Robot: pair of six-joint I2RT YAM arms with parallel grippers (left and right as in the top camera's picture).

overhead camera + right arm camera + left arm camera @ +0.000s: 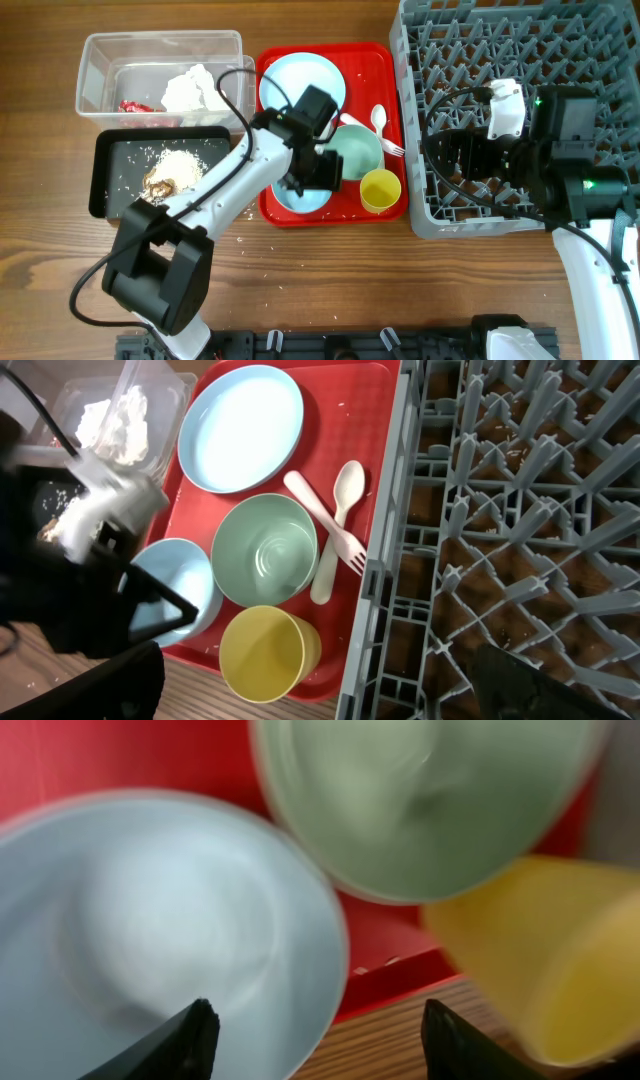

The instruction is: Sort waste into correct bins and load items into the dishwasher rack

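Observation:
My left gripper point(318, 172) point(320, 1025) is open over the rim of a pale blue bowl point(300, 198) point(150, 920), one finger inside it and one outside. Next to it on the red tray point(375, 60) are a green bowl point(360, 150) point(265, 550), a yellow cup point(380, 190) point(265, 650), a blue plate point(290, 80), a white spoon point(345, 490) and a fork point(320, 520). My right gripper point(455, 165) is open and empty above the grey rack point(500, 40). The clear box point(95, 60) holds tissue point(195, 90) and a red wrapper point(135, 105). The black tray point(110, 160) holds food scraps point(175, 165).
The red tray lies between the bins and the rack, tight against the rack's left wall. Small crumbs are scattered on the wooden table in front of the black tray. Cables loop over both arms.

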